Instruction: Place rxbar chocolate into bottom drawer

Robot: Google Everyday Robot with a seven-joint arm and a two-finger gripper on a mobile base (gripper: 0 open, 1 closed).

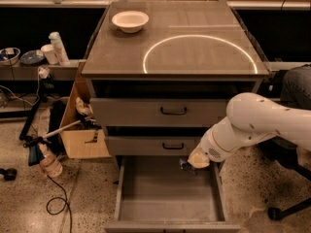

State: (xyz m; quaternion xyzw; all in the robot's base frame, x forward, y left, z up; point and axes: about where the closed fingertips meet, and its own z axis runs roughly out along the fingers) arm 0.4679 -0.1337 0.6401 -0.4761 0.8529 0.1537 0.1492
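The bottom drawer [167,198] of the grey cabinet is pulled open, and its plain grey floor shows nothing lying on it. My white arm reaches in from the right. My gripper [186,165] hangs over the drawer's back right part, just below the middle drawer's front, and is mostly hidden behind the wrist. A small dark shape shows at its tip. I cannot tell whether that is the rxbar chocolate, and the dark packet shows nowhere else.
Two upper drawers [160,111] with black bar handles are closed. A white bowl [130,20] sits at the back left of the cabinet top. A cardboard box [80,130], a bottle [48,161] and cables lie on the floor to the left. A chair base [286,208] is at the right.
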